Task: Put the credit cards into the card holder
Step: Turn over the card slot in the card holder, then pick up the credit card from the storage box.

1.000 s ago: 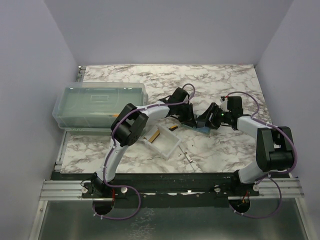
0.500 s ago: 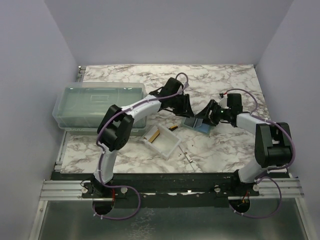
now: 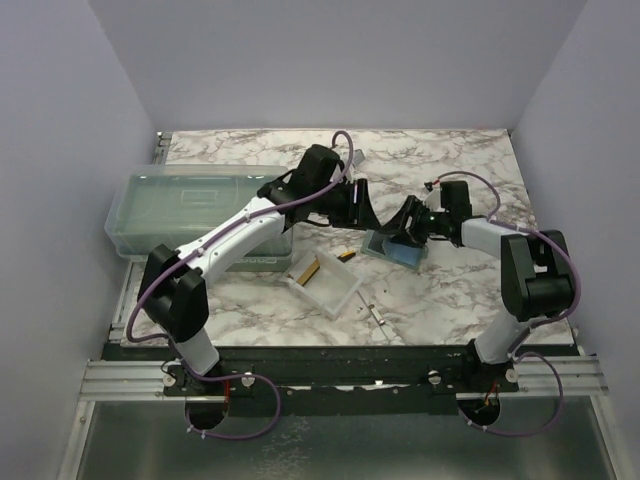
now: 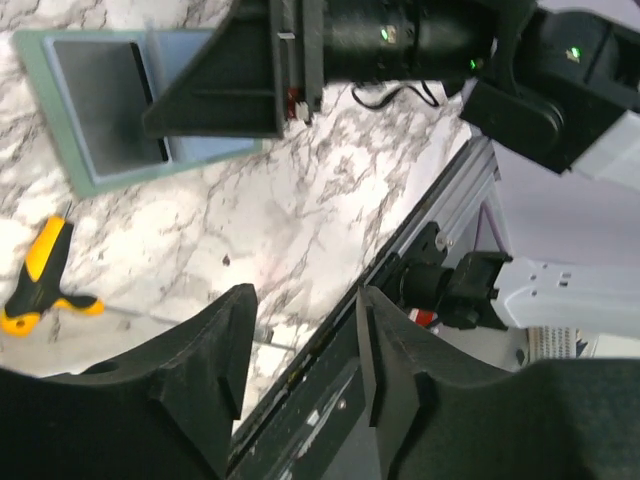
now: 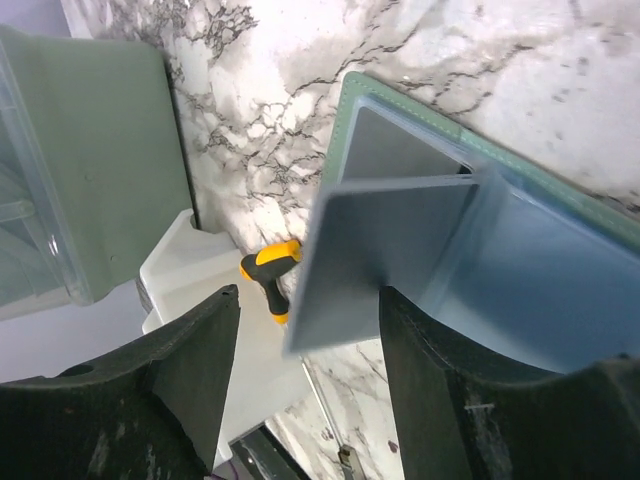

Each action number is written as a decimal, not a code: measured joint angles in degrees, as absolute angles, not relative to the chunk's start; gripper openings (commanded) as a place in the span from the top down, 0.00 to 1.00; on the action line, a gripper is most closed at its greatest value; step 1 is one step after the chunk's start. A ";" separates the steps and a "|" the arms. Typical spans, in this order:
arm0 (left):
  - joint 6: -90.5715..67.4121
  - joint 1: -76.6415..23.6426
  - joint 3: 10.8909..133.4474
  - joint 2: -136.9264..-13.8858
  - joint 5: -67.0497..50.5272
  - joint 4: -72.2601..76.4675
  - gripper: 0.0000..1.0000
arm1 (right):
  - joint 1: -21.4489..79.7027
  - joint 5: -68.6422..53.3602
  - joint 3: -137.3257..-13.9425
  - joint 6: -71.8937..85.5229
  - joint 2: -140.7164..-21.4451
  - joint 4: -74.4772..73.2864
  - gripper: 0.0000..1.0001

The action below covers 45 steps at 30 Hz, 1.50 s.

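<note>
Right fingers [image 5: 170,390], spread, are propping the flap [image 5: 390,250] of the holder [image 5: 560,290] upright for card entry; left fingers [image 4: 200,375], spread and empty, are hovering at its 10 o'clock.

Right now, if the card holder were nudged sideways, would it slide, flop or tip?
Probably slides easily: the card holder looks thin and lies flat on the smooth marble table. Its raised flap looks soft, so it would likely fold rather than push stiffly.
</note>
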State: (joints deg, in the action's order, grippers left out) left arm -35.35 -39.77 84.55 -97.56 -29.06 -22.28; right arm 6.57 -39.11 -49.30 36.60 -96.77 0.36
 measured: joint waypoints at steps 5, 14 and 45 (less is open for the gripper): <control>-32.69 -39.75 81.30 -91.53 -28.18 -27.11 0.30 | 8.75 -39.70 -51.05 35.86 -99.15 -0.16 0.37; -27.51 -43.57 76.05 -84.25 -14.39 -38.74 0.30 | 8.99 -32.14 -50.52 29.17 -84.75 -9.56 0.35; -17.56 -55.53 76.53 -102.76 31.73 -50.15 0.54 | 8.99 -26.44 -42.65 26.48 -76.62 -13.80 0.35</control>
